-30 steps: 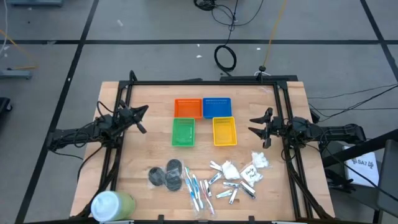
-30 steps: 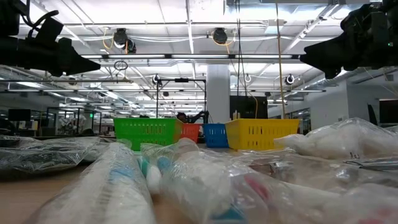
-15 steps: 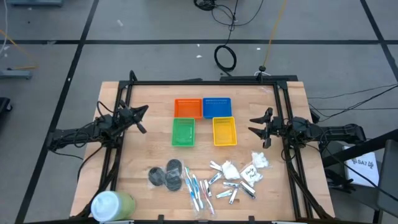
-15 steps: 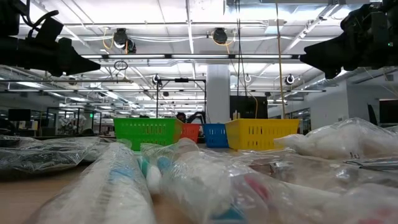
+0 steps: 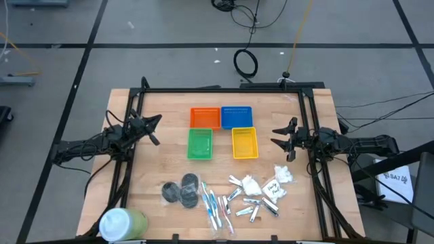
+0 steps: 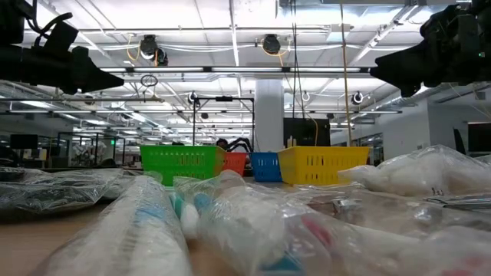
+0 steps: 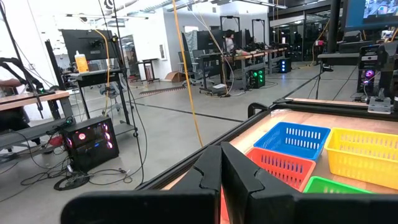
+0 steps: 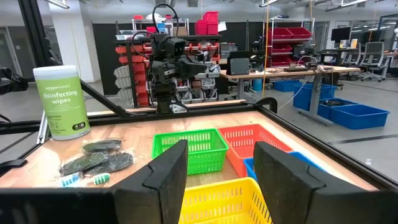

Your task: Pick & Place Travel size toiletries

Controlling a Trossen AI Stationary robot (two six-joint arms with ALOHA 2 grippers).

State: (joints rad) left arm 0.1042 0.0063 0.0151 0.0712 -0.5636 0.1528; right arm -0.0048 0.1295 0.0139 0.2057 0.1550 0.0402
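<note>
You had the toothbrushes [image 5: 215, 205] lying at the tabletop's [image 5: 169, 112] near edge, long axes running roughly front to back, between the dark discs [image 5: 182, 191] and the clippers [image 5: 255, 206] and white packets [image 5: 281, 175]. The tub [image 8: 61, 102] read "amazon basics disinfecting wipes". Your left gripper [image 5: 154, 130] hovered pressed together and your right gripper [image 5: 284, 141] spread, flanking four baskets [image 5: 222, 133].

Four baskets [image 5: 222, 133] crowd mid-table; bare wood [image 5: 156, 159] lies open beside them.
</note>
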